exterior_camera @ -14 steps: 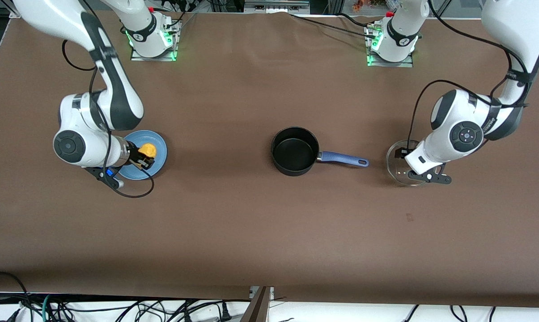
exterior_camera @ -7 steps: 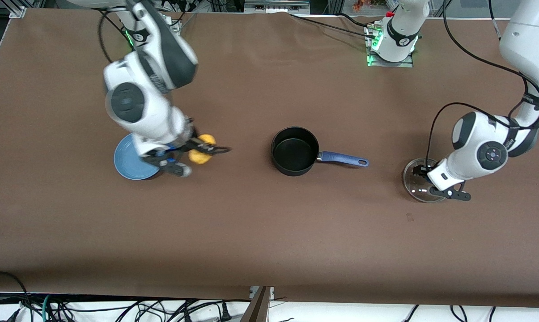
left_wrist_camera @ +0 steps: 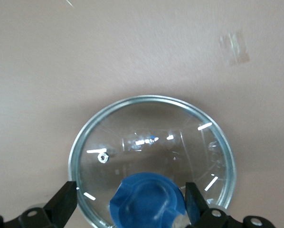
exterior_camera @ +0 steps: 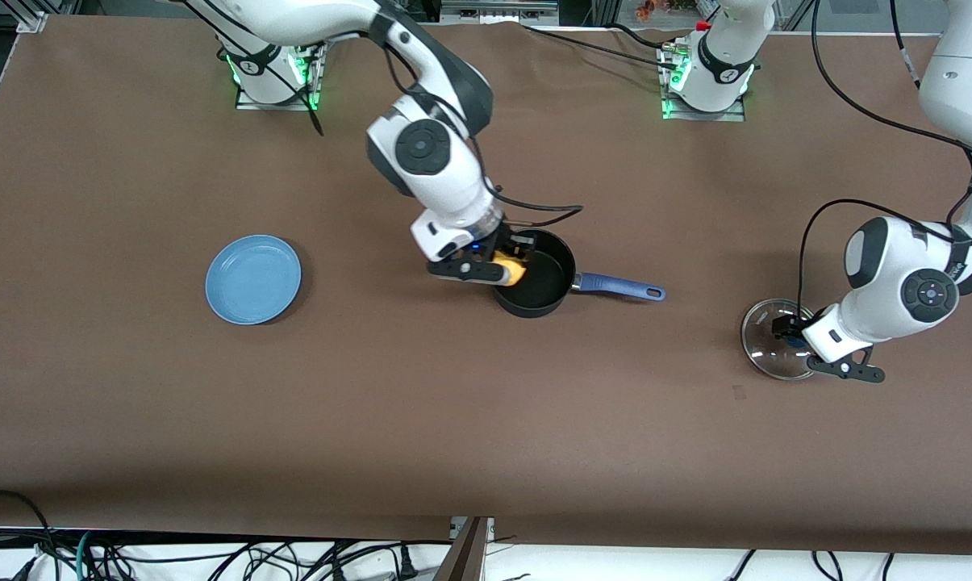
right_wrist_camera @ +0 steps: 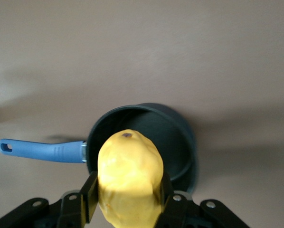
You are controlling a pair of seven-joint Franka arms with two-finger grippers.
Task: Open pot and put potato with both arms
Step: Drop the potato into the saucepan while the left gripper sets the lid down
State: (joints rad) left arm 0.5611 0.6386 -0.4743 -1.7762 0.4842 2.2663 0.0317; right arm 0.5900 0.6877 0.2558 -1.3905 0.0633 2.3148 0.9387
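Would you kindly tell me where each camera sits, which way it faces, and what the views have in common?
Front view: high across the table, facing both arms; pot, plate, lid.
Left wrist view: looks down past the open left gripper onto the lid.
Right wrist view: looks past the right gripper, shut on the potato, into the pot.
Shared: front and right wrist both show pot and potato.

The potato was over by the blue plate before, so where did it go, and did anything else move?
The right gripper carried the potato from the plate across to over the pot, its jaws shut on it throughout. The left gripper carried the glass lid nearer the camera and toward the left arm's end of the table, then opened its jaws. The pot and plate stayed put.
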